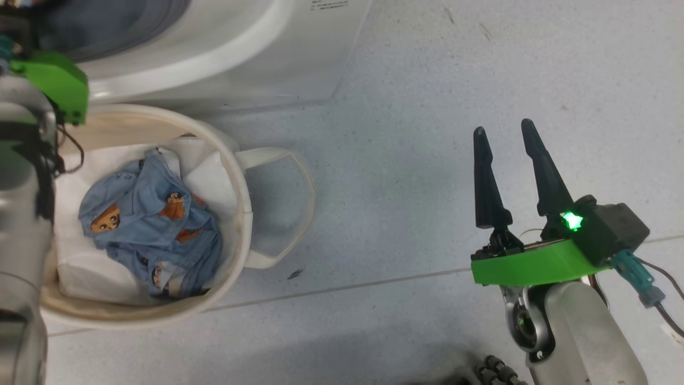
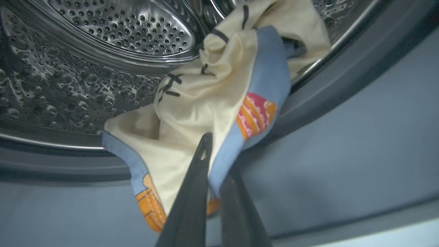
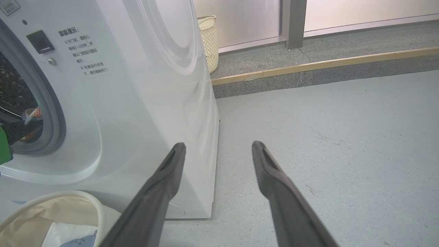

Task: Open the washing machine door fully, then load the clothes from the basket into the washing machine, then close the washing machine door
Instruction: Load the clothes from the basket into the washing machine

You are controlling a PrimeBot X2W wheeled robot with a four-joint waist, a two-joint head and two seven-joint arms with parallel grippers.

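The white washing machine (image 1: 240, 53) stands at the top left, its opening uncovered; the washing machine door is out of view. In the left wrist view my left gripper (image 2: 219, 154) is shut on a cream garment (image 2: 205, 103) with blue hems and orange prints. The garment drapes over the grey gasket (image 2: 343, 85) into the steel drum (image 2: 120, 27). The cream basket (image 1: 235, 176) sits on the floor against the washer. It holds a light blue printed garment (image 1: 149, 224) on a white sheet (image 1: 80, 267). My right gripper (image 1: 503, 128) hangs open over bare floor, holding nothing.
My left forearm (image 1: 21, 187) reaches over the basket's left side towards the washer opening. The basket's loop handle (image 1: 299, 208) sticks out to the right. Far behind the washer are a perforated cream hamper (image 3: 208, 41) and a raised step (image 3: 308, 65). Grey floor (image 1: 401, 160) lies between the basket and my right gripper.
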